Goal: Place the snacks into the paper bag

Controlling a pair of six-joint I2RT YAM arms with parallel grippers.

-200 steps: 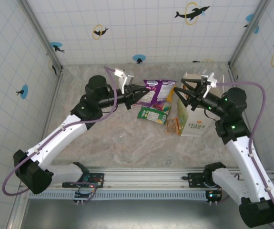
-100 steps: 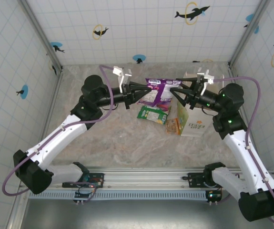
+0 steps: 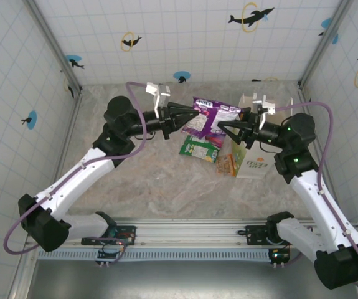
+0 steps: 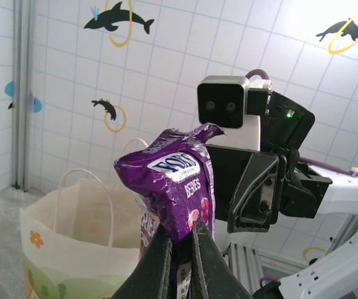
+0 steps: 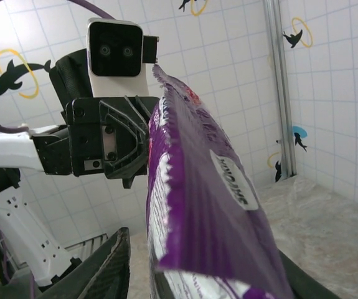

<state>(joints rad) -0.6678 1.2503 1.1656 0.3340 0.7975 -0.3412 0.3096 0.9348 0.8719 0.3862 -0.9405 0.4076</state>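
Fingers [image 4: 158, 265] of left gripper [image 3: 194, 113] pinched tight on purple packet [image 3: 208, 118], held in the air just left of bag [image 3: 253, 163]. Right gripper [image 3: 224, 128] jaws apart, straddling its other end, gap on one side. Green packet [image 3: 198, 149] and orange packet [image 3: 226, 164] lie left of bag on marbled beige table [image 3: 154, 187]. White tiled walls [image 3: 185, 37], dolphin decals [image 3: 251, 15].

Purple packet [image 3: 211, 117] aloft; green packet [image 3: 198, 149] and seemingly orange packet [image 3: 226, 164] lie near white bag [image 3: 254, 164].

Marbled tabletop [image 3: 166, 187], tiled walls [image 3: 185, 37] w/ dolphin stickers [image 3: 251, 17], alu rail [image 3: 185, 252] front.
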